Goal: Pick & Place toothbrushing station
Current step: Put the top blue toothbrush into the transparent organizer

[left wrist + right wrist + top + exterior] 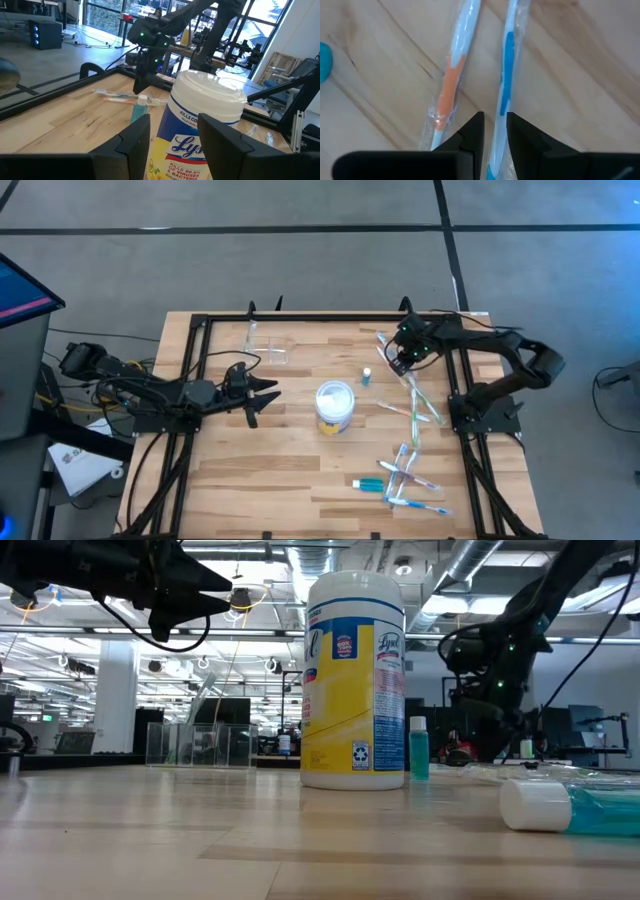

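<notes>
The right tool (397, 364) hangs low over the far right of the wooden worktop (260, 470), its fingers (470, 132) drawn close with only a narrow gap — pinching nothing, just above two wrapped toothbrushes, one orange-handled (451, 80) and one blue-handled (506, 60). A small teal bottle (367, 376) stands just beside it. The left tool (262, 402) waits at the worktop's left side with fingers spread, pointing at the yellow-banded wipes tub (334, 407) in the middle. The toothbrushing station (262, 345) — a see-through stand — sits near the far left edge, well apart from both tools. More toothbrushes and another teal bottle (372, 483) lie scattered at the near right.
</notes>
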Available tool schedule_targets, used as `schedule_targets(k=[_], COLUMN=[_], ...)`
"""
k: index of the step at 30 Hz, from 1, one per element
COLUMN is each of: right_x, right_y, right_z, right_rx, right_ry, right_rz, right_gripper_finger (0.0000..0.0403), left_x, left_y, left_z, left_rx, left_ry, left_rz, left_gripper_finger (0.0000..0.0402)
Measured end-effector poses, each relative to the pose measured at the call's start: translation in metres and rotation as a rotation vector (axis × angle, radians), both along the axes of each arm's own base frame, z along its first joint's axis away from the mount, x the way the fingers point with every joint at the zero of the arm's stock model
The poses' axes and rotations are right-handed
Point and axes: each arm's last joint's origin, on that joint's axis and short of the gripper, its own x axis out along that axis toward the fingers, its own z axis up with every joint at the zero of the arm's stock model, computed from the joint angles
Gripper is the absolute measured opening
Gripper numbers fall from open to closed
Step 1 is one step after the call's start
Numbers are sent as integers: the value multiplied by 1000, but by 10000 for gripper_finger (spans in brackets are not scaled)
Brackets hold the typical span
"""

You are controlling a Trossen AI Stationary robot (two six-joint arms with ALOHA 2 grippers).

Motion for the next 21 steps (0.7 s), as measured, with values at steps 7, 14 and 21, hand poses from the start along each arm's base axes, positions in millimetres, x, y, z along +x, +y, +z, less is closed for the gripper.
schedule_targets(k=[7, 14, 21], right_x=[1, -2, -2], right_y=[-1, -2, -6], right_z=[0, 5, -2], right_rx=[-7, -49, -34], right_ry=[-2, -1, 25], right_rz=[3, -8, -6], right_gripper_finger=[104, 133, 135], left_x=[0, 0, 0], left_y=[0, 0, 0], left_z=[0, 0, 0], left_rx=[1, 1, 1], left_ry=[0, 0, 0], left_rz=[1, 1, 1], left_gripper_finger=[159, 159, 159])
